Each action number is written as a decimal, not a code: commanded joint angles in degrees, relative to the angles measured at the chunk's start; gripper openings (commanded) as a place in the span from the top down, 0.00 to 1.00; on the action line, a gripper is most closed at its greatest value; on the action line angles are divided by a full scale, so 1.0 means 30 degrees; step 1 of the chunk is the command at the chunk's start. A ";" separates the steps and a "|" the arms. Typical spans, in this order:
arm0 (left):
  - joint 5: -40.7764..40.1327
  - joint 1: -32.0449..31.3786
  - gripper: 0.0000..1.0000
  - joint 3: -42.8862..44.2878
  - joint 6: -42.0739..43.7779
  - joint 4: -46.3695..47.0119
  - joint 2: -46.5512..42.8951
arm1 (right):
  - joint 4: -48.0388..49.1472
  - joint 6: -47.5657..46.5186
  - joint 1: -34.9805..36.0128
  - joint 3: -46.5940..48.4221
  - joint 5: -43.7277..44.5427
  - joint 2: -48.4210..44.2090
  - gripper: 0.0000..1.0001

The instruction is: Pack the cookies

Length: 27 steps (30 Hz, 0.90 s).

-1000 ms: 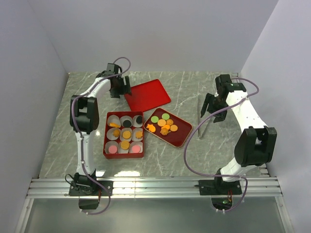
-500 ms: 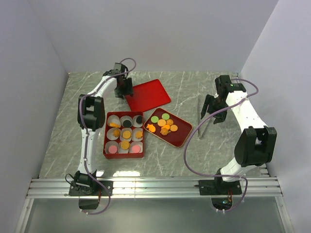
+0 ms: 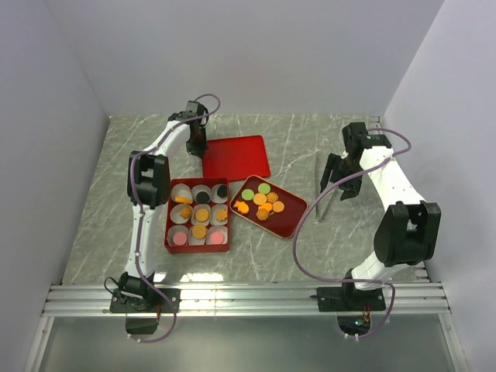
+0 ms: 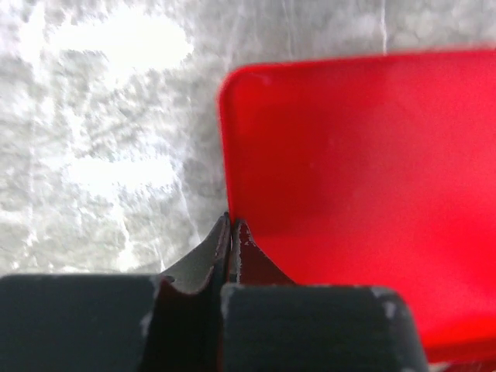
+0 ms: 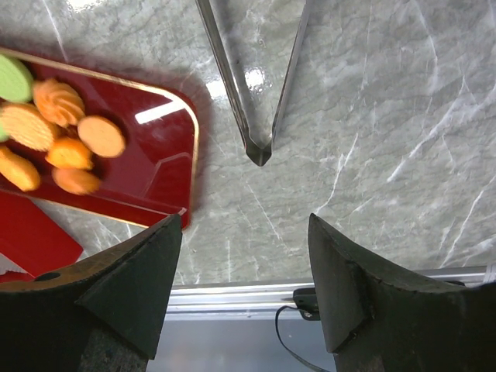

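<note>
The cookies [image 3: 263, 203] lie loose on a dark red tray [image 3: 294, 219], orange and green ones, also seen in the right wrist view as cookies [image 5: 62, 132] on the tray [image 5: 159, 167]. More sit in white paper cups inside a red box [image 3: 167, 235]. My left gripper [image 3: 198, 146] is shut on the left rim of the flat red lid [image 3: 236, 157]; the left wrist view shows the gripper [image 4: 231, 226] pinching the lid [image 4: 356, 170]. The right gripper [image 3: 339, 177] hangs open over bare marble, nothing between its fingers [image 5: 139, 271].
Metal tongs [image 3: 325, 191] lie on the marble right of the tray, their tip [image 5: 258, 151] just ahead of the right gripper. White walls close in three sides. A metal rail [image 3: 248, 296] runs along the near edge.
The left gripper has gone from open to shut on the lid's rim. The lid has swung from tilted to nearly square with the table. The right arm has stayed put.
</note>
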 commanded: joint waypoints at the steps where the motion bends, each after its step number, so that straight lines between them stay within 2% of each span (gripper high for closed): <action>1: -0.0161 0.0009 1.00 0.1316 0.0429 -0.0787 0.0807 | -0.0130 -0.0193 -0.0088 -0.0137 0.0089 -0.0861 0.27; 5: 0.0072 0.0126 1.00 0.1496 -0.0037 0.0318 -0.0008 | -0.0306 -0.0076 -0.0117 0.0097 0.0294 -0.0978 0.27; 9: -0.0015 0.0302 1.00 -0.0199 -0.0858 0.2723 -0.1855 | -0.0540 0.0071 -0.0088 0.0711 0.0382 -0.1008 0.27; 15: -0.0425 0.0332 1.00 -0.0994 -0.1504 0.5679 -0.4492 | -0.1272 0.0656 0.0234 0.3257 -0.0670 -0.0774 0.27; 20: 0.0276 0.0244 1.00 -0.1901 -0.1066 0.7646 -0.7124 | -0.1070 0.1708 0.0878 0.7211 -0.4708 -0.0189 0.26; 27: 0.1448 0.0215 1.00 -0.5880 -0.0539 1.1045 -1.1581 | 0.0658 0.4842 0.1055 1.1929 -1.2033 0.1627 0.24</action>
